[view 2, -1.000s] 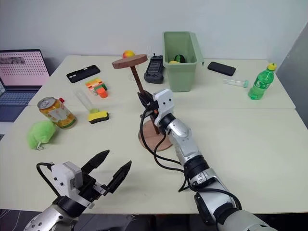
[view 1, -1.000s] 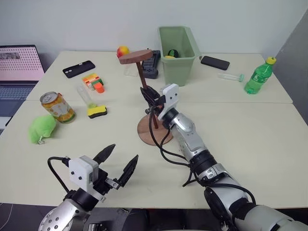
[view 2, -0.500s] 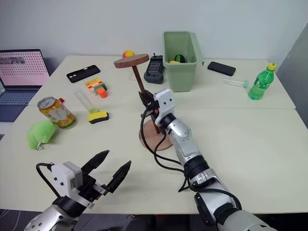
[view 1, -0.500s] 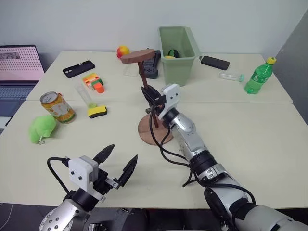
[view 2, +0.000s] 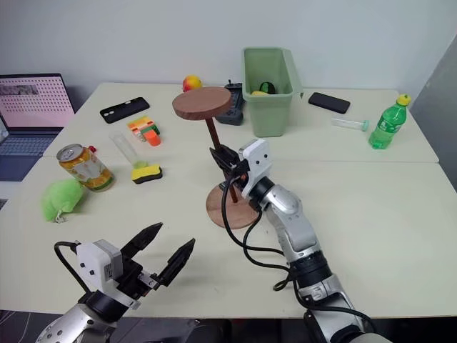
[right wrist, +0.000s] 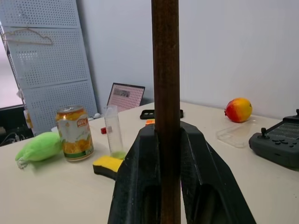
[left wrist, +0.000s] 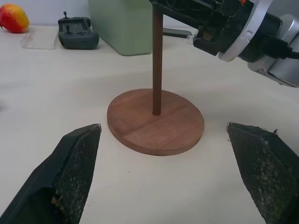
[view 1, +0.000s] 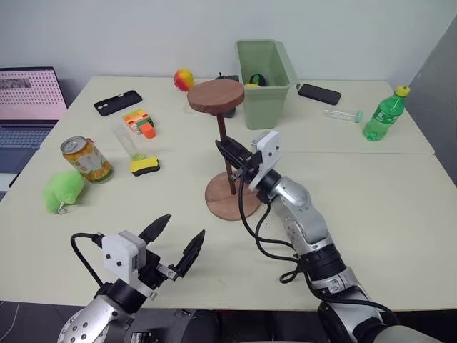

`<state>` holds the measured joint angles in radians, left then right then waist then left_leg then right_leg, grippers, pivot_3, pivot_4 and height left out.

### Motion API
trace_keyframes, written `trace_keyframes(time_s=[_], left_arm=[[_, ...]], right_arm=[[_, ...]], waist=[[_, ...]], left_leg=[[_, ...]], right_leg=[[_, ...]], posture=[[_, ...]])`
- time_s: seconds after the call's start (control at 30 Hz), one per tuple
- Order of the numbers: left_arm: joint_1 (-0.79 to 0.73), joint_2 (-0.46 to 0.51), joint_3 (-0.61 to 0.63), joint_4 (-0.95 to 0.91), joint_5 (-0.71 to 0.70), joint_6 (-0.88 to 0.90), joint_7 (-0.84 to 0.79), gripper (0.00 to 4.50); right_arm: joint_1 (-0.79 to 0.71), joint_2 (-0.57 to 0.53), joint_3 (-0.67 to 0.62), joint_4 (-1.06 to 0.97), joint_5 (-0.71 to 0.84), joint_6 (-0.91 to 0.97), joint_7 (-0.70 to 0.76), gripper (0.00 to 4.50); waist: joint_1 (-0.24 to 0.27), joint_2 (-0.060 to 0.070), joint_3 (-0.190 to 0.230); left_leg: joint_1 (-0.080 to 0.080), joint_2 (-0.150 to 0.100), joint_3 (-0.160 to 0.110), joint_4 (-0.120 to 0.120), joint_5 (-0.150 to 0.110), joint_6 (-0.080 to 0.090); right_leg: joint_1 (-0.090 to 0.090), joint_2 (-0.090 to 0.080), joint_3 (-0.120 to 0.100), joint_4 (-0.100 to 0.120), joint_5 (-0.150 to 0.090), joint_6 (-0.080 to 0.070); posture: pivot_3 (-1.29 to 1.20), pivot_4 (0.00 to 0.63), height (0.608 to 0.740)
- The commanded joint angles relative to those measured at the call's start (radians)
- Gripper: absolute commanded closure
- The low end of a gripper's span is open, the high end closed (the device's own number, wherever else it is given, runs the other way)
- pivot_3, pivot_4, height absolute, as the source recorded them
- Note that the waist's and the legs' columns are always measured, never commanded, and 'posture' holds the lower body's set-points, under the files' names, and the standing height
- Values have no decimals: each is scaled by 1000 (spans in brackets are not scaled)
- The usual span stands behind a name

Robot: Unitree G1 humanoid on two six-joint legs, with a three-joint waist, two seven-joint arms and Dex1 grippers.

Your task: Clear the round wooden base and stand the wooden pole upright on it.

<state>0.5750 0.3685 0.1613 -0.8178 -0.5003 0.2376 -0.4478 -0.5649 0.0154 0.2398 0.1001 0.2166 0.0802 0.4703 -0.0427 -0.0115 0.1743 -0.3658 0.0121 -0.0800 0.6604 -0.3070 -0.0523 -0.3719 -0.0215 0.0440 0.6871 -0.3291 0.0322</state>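
the round wooden base [view 1: 230, 199] is lying on the counter [view 1: 371, 214] with the pole still standing in it. the right pincer [view 1: 230, 152] is gripping the wooden pole [view 1: 223, 136] tight at mid-shaft, holding it upright with its foot in the base's centre. releasing is what remains. the left pincer [view 1: 173, 244] is hovering wide open and empty near the counter's front edge.

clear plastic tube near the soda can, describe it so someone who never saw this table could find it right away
Start at the orange soda can near the table's left edge. Just to its right lies a yellow and black sponge, and the clear plastic tube stretches from that sponge toward the back of the table. It is see-through, unlike the can and the bright blocks behind it.
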Motion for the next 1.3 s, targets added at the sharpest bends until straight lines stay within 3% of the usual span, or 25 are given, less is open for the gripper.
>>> trace_keyframes(time_s=[0.03,0.4,0.57,1.0,1.3], left_arm=[[2,5,6,-25,-11,-8,-4,0],[25,0,12,-17,-7,-24,-12,0],[25,-1,11,-14,-7,-28,-12,0],[19,-2,6,-8,-1,-36,-13,0],[24,-4,2,-18,1,-34,-8,0]], right_arm=[[53,-23,41,1,-22,116,21,4298],[146,-110,67,34,-99,191,5,4298],[141,-74,18,77,-48,239,-25,4298],[105,49,-65,97,23,222,-64,4298],[83,30,-64,132,-33,92,-58,4298]], waist=[[1,0,0],[6,2,-24],[12,1,-26],[7,1,-32],[6,2,-31]], left_leg=[[0,0,0,0,0,0],[5,-1,-1,-1,0,0],[22,-1,-2,-2,-2,2],[22,0,-1,-6,-2,1],[22,1,0,-16,-2,1]], right_leg=[[0,0,0,0,0,0],[7,0,-1,-6,0,0],[21,-1,-1,-10,-2,-2],[20,0,0,-10,-3,-3],[18,0,-1,-10,-5,-6]], posture=[[0,150,740],[0,150,740],[0,150,740],[0,150,740],[0,150,740]])
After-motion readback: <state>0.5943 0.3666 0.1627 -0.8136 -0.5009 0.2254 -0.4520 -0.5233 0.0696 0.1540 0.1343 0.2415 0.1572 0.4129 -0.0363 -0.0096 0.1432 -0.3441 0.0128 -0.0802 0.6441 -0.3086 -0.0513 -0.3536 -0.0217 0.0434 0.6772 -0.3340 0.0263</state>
